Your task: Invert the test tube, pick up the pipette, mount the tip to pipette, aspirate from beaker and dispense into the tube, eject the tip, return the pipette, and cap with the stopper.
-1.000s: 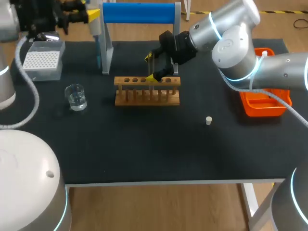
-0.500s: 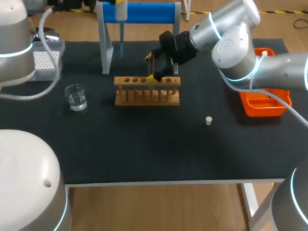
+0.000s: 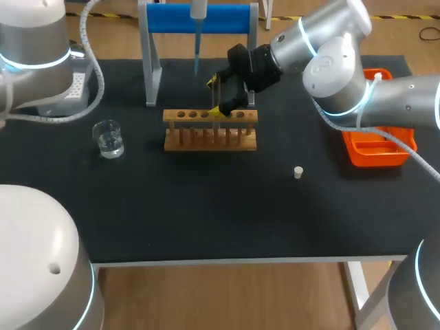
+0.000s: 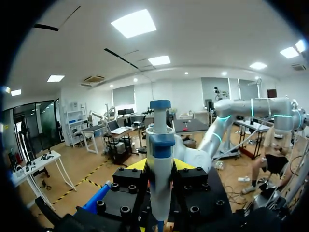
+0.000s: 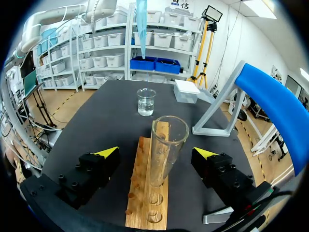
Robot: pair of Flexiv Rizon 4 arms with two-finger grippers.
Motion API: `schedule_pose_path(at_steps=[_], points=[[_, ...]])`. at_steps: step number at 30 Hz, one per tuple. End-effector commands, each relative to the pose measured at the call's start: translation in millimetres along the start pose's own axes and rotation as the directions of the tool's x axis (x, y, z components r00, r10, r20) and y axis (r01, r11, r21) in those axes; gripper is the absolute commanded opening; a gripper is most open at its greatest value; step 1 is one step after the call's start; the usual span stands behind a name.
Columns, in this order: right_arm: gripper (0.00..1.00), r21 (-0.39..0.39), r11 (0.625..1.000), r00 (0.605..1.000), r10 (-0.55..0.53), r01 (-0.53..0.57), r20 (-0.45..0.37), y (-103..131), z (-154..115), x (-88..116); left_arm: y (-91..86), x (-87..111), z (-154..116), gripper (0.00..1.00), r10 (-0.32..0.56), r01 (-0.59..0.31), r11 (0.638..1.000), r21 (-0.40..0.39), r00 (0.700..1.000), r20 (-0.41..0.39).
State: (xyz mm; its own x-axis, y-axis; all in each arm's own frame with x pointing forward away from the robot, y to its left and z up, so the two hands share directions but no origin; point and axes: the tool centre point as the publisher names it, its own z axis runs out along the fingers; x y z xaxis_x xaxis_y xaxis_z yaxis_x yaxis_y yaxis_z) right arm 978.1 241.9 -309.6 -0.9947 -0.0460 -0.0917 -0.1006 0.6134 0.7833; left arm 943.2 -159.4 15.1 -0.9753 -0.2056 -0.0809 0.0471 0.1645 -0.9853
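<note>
Pipette (image 3: 197, 34) has travelled rightward, closer to the racked test tube (image 5: 164, 150).

black table (image 3: 206, 213): wooden rack (image 3: 210, 130), beaker (image 3: 108, 139), stopper (image 3: 298, 172), tip box (image 5: 186, 91), blue stand (image 3: 152, 72), orange tray (image 3: 375, 150)

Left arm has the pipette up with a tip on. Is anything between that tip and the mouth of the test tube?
Nothing visible. The pipette tip hangs in the air behind the rack; the test tube stands in it, mouth uncovered. The right gripper is open, a finger on either side of the tube, not over it. The stopper lies apart.
</note>
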Motion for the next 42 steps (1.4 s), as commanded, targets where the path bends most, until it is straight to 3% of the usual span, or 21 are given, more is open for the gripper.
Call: schedule_pose_path(at_steps=[1, 18, 42], points=[[1.0, 0.002, 1.0, 1.0, 0.0, 0.0, -0.003, 0.3, -1.2, -0.3, -2.7, -5.7, 9.0, 0.0, 0.002, -0.001, 1.0, 0.007, 1.0, -0.013], [1.0, 0.002, 1.0, 1.0, 0.0, 0.0, -0.003, 0.3, -1.2, -0.3, 0.5, -9.3, 26.9, 0.0, -0.017, 0.02, 0.998, 0.057, 0.999, -0.045], [1.0, 0.002, 1.0, 1.0, 0.0, 0.0, -0.003, 0.3, -1.2, -0.3, 18.5, -18.2, 33.1, 0.0, -0.044, 0.049, 0.995, 0.087, 0.998, -0.049]])
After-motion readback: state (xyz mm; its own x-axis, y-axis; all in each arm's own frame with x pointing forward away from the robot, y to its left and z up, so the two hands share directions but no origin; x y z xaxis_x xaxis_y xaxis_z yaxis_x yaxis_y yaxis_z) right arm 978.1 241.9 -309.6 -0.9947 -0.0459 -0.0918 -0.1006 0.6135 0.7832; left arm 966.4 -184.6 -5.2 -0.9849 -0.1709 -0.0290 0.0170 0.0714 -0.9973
